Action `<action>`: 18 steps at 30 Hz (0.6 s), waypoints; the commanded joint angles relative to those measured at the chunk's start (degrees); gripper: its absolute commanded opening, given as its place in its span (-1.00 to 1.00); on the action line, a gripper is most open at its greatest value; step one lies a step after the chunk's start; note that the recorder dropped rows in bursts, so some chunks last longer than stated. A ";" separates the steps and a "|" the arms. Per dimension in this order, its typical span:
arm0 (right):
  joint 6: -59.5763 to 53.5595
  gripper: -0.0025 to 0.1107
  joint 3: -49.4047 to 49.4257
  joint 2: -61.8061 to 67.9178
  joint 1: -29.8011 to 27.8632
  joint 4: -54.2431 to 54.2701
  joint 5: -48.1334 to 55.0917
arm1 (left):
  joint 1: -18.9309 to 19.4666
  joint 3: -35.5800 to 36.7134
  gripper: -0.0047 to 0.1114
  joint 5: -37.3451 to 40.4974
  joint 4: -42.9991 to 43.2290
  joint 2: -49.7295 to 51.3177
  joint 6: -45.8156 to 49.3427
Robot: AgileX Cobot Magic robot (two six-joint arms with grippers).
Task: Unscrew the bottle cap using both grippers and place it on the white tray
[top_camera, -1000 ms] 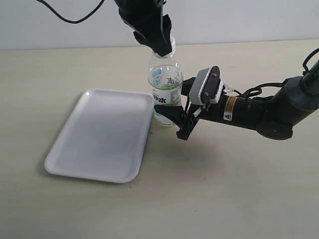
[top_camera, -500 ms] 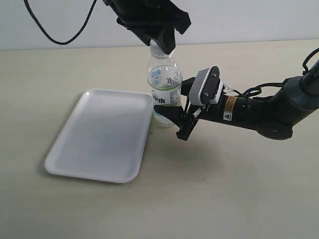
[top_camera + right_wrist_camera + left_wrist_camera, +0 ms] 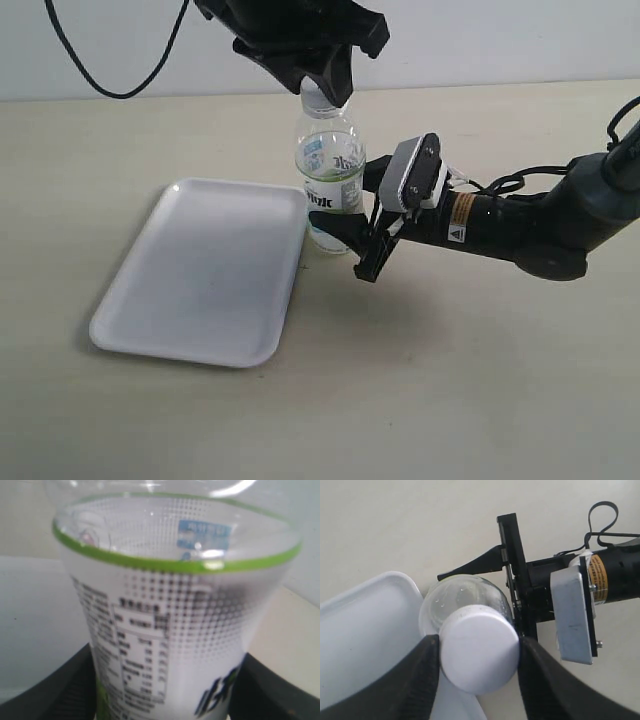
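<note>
The bottle cap (image 3: 479,649) sits on top of the neck of the bottle (image 3: 332,185), and on my left wrist feed I look straight down on its round white face. My left tool (image 3: 322,92) comes down from above and is clamped on it, one black finger (image 3: 412,680) pressed to each side of the cap. I cannot tell whether the threads have let go.

The bottle stands upright on the worktop (image 3: 450,380). My right tool (image 3: 167,695) reaches in low from the right and grips the bottle's lower body, its two dark fingers against opposite sides of the label; the right wrist feed is filled with the label's green band and dotted print. That arm lies nearly level above the worktop, with a grey-white block and a yellow label (image 3: 463,210) behind the fingers.

The white tray (image 3: 200,280) lies flat just beside the bottle, on its left in the exterior feed, with its nearest corner by the bottle's base.
</note>
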 commanded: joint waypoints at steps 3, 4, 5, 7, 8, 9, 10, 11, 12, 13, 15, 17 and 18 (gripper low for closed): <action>-0.30 -0.94 -0.01 0.12 0.12 -1.20 4.06 | -0.44 -0.10 -0.61 1.07 -0.25 -0.19 0.57; -0.30 -0.94 -0.01 0.12 0.12 -1.20 4.06 | -0.44 -0.10 -0.46 1.07 -0.09 -0.19 0.66; -0.30 -0.94 -0.01 0.12 0.12 -1.20 4.06 | -0.44 -0.10 -0.34 0.92 -0.09 -0.19 0.66; -0.30 -0.94 -0.01 0.12 0.12 -1.23 4.06 | -0.44 -0.10 -0.05 0.69 -0.09 -0.19 0.66; -0.30 -0.94 -0.01 0.12 0.12 -1.23 4.06 | -0.44 -0.10 0.07 0.69 -0.09 -0.19 0.66; -0.30 -0.94 -0.01 0.12 0.12 -1.23 4.06 | -0.44 -0.10 0.15 0.69 0.00 -0.19 0.66; -0.30 -0.94 -0.01 0.12 0.12 -1.23 4.06 | -0.44 -0.10 0.23 0.69 0.18 -0.30 1.04; -0.30 -0.94 -0.01 0.12 0.12 -1.23 4.06 | -0.44 -0.10 0.28 0.69 0.68 -0.43 1.87; -0.30 -0.94 -0.01 0.12 0.12 -1.23 4.06 | -0.44 -0.10 0.32 0.57 1.32 -0.57 2.13; -0.18 -0.94 -0.01 0.12 0.12 -1.23 4.10 | -0.44 -0.10 0.34 0.57 2.12 -0.84 2.13; 0.83 -0.94 -0.01 0.12 0.12 -1.32 4.10 | -0.44 -0.10 0.36 0.25 3.73 -1.49 3.07; 0.96 -0.94 -0.01 0.12 0.12 -1.32 4.10 | -0.44 -0.10 0.36 0.25 5.15 -2.22 5.50; 0.96 -0.94 -0.01 0.12 0.12 -1.32 4.10 | -0.44 -0.10 0.36 0.25 5.42 -2.53 6.07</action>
